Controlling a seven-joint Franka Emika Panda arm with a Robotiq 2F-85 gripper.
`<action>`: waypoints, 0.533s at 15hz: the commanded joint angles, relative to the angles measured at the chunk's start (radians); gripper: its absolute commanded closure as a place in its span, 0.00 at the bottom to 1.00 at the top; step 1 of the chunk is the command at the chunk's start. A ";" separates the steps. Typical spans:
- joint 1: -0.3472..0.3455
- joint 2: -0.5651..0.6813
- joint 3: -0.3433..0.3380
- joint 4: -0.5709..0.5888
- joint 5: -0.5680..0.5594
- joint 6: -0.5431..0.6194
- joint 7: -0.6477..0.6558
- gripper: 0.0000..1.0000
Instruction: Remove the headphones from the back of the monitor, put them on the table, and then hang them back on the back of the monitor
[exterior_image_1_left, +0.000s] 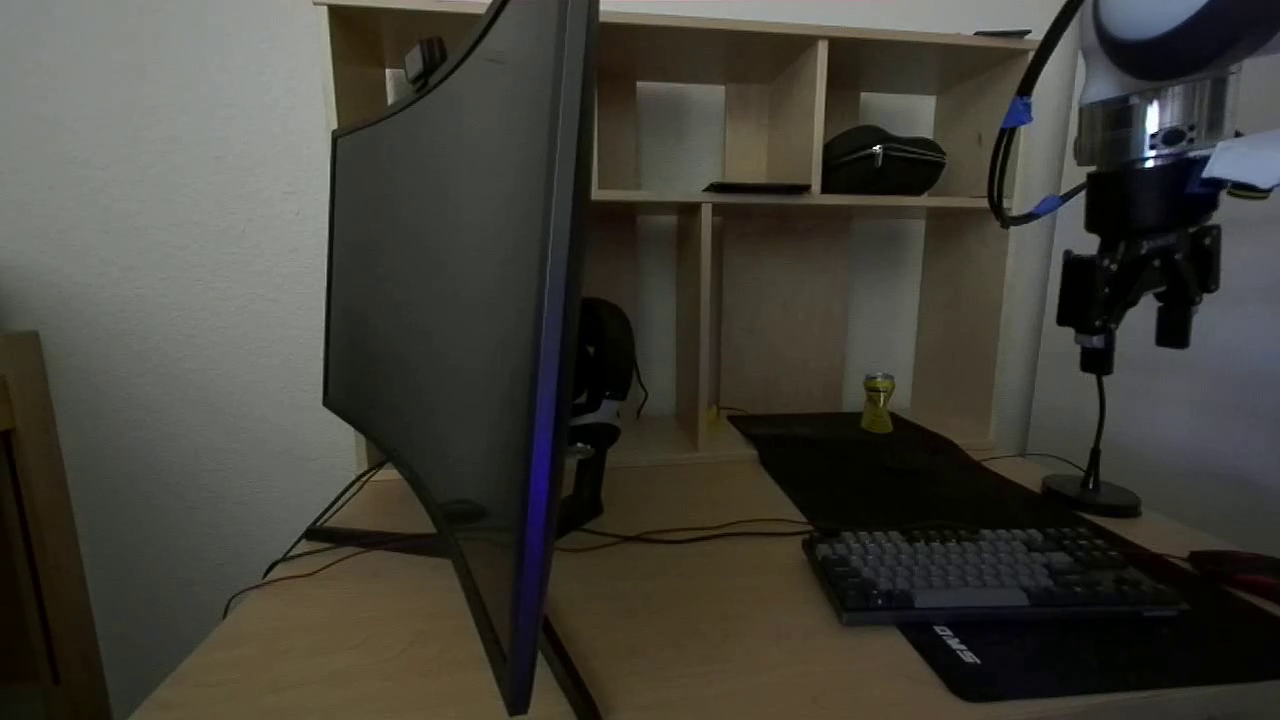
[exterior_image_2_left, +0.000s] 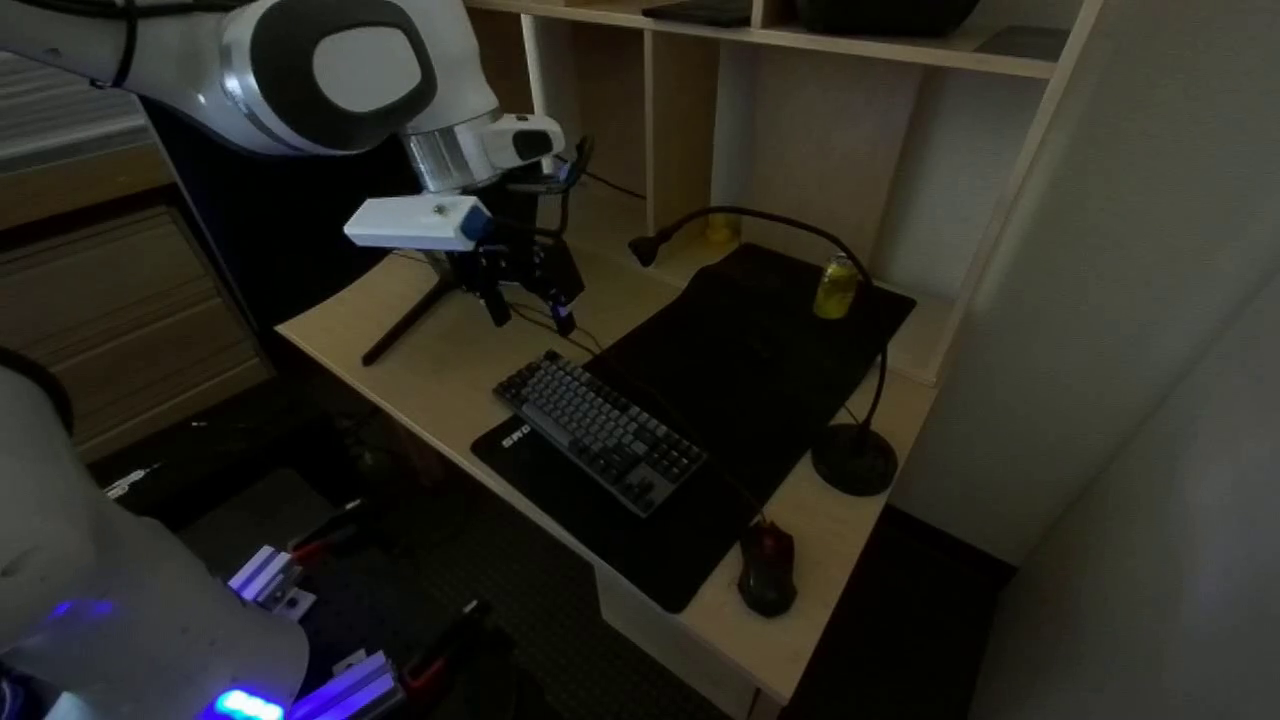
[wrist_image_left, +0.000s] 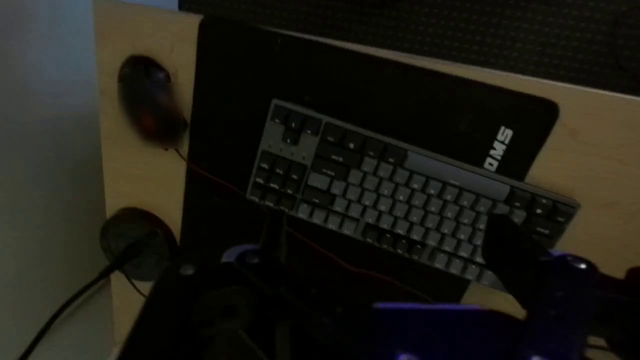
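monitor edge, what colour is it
Blue-purple along much of the monitor's edge, greyer towards the top; it shows best in an exterior view.

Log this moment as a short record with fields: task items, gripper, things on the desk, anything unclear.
Monitor: standing on the table, edge lit blue-purple
Headphones: probably seen behind the monitor, dark and partly hidden
Gripper: open, above the table, nothing seen in its grip
Keyboard: on the dark mat, one end past its edge
Mouse: on the table beside the mat
Yellow can: upright on the mat
Gooseneck stand: round base on the table
Unclear: how the headphones hang, if they do
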 joint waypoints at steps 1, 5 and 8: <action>0.069 -0.007 -0.082 -0.034 0.106 0.140 -0.167 0.00; 0.071 0.007 -0.085 0.099 0.138 0.074 -0.223 0.00; 0.160 0.016 -0.113 0.095 0.241 0.037 -0.324 0.00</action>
